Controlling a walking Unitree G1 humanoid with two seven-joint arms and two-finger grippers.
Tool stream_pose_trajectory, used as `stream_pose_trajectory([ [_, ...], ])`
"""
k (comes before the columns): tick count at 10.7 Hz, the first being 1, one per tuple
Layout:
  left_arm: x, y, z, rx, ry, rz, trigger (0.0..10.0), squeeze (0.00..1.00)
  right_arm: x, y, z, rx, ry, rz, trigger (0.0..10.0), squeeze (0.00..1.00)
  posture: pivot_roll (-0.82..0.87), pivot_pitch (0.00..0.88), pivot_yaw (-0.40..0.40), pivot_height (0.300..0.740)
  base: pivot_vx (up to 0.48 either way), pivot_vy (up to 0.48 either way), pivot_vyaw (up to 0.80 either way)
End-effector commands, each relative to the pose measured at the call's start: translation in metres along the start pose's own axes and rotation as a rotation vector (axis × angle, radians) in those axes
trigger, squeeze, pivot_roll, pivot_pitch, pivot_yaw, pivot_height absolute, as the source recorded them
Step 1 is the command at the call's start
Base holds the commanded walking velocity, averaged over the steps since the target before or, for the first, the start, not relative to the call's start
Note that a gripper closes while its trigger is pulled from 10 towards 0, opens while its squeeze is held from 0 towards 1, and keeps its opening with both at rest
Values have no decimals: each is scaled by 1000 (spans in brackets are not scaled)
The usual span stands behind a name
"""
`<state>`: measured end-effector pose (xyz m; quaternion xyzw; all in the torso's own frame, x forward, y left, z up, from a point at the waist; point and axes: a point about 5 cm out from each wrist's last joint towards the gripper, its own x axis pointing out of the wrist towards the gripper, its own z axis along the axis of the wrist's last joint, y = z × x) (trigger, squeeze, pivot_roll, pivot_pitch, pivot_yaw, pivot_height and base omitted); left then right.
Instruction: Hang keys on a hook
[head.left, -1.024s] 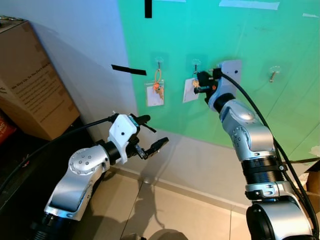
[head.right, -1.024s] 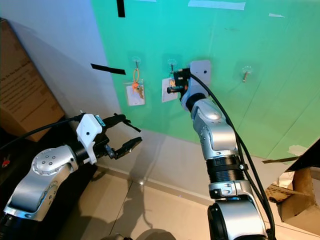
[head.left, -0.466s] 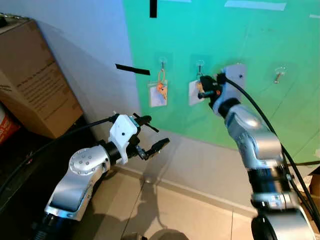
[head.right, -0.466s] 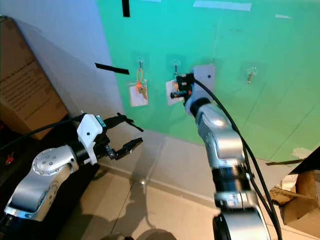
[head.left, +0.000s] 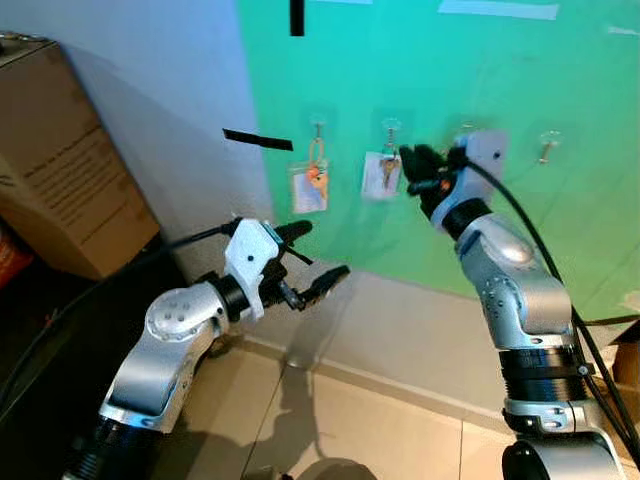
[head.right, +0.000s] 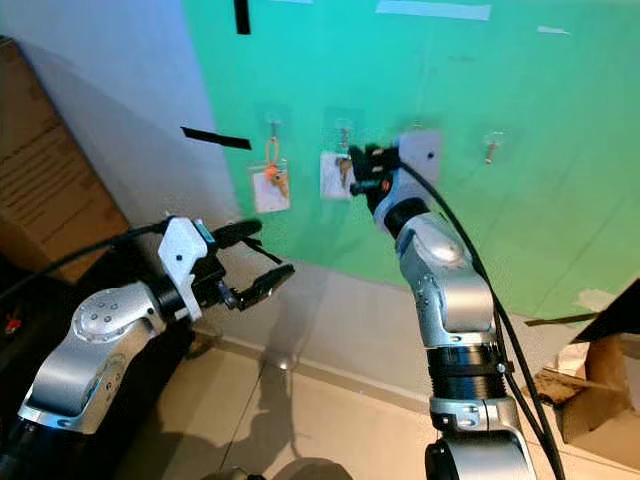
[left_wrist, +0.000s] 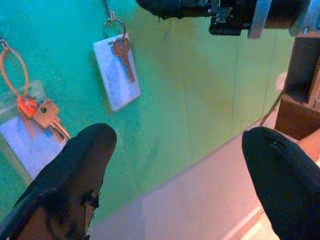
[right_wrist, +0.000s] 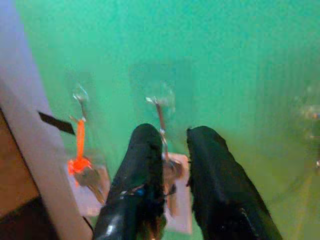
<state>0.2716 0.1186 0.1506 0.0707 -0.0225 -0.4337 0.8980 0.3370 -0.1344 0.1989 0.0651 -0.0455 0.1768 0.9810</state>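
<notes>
Right tool (head.left: 410, 165) beside down-hanging key (left_wrist: 123, 56).

Two key sets (head.left: 384, 172) (head.left: 313, 180) on adjacent wall hooks; box (head.left: 60, 170) far left

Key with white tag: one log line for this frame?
key with white tag: on hook | right claw: beside it, apart | left claw: open, idle | orange-strap keys: hung

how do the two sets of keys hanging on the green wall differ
The left key set hangs from an orange loop and holds several keys; the right key set hangs from a small metal ring and shows a single key.
The left key set hangs well away from both grippers; the right key set has the right gripper close beside it.
Both hang on clear wall hooks, each with a pale rectangular tag.
</notes>
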Motion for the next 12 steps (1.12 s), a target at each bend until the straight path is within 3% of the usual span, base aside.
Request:
stream_pose_trajectory([
  [1, -2, 5, 3, 4, -12, 21, 10000, 255, -3, 4, 4, 6, -32, 25, 10000, 1000, -116, 0, 94, 740, 0, 0, 0],
  [2, -3, 5, 2, 9, -10, 46, 10000, 255, -9, 2, 5, 13, -43, 5, 10000, 1000, -115, 0, 88, 740, 0, 0, 0],
  [4, -9, 18, -8, 63, 65, 272, 10000, 227, -44, -1, -7, -35, -16, -7, 10000, 1000, -115, 0, 77, 740, 0, 0, 400],
  [5, -14, 18, -12, 64, 80, 330, 10000, 216, -74, -2, -36, -124, 73, -51, 10000, 1000, -115, 0, 78, 740, 0, 0, 800],
  [6, -15, 20, -16, 64, 98, 379, 10000, 216, -98, -2, -57, -105, 140, -123, 10000, 1000, -118, 0, 85, 740, 0, 0, 788],
  [7, -14, 21, -18, 63, 104, 408, 10000, 216, -109, -3, -64, -93, 176, -176, 10000, 1000, -122, 0, 90, 740, 0, 0, 794],
  [10, -8, 22, -25, 22, 118, 453, 10000, 231, -119, -9, -72, -4, 194, -333, 10000, 1000, -139, 0, 111, 740, 0, 0, 792],
  [12, -11, 23, -26, 0, 106, 460, 10000, 255, -115, -5, -72, -9, 210, -285, 10000, 1000, -132, 0, 98, 740, 156, 0, 0],
])
